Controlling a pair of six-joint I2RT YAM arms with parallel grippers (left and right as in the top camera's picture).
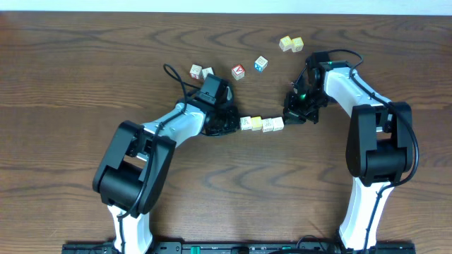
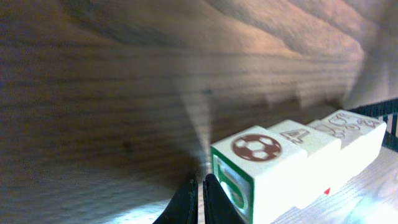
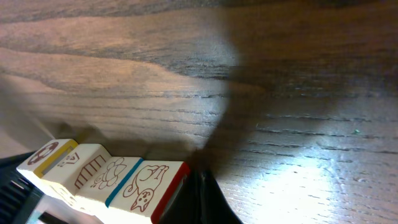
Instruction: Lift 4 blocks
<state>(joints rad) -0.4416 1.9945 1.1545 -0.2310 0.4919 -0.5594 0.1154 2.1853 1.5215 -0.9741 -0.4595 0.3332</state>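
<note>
Four cream blocks (image 1: 262, 124) form one tight row between my two arms. In the left wrist view the row's (image 2: 292, 162) near end shows a football on top and a green-framed face. My left gripper (image 2: 200, 198) is shut with nothing between its fingers, and its right finger lies against that green face. In the right wrist view the row (image 3: 109, 177) ends in a cat block with a red edge. My right gripper (image 3: 202, 196) is shut and presses against that edge. From above, the left gripper (image 1: 233, 123) and right gripper (image 1: 288, 118) squeeze the row's ends. I cannot tell whether the row touches the table.
A red-faced cube (image 1: 239, 71) and a blue-faced cube (image 1: 261, 64) lie behind the row. Two cream cubes (image 1: 291, 44) sit at the back right, and two more (image 1: 201, 72) lie behind my left arm. The wooden table (image 1: 70, 106) stretches out on both sides.
</note>
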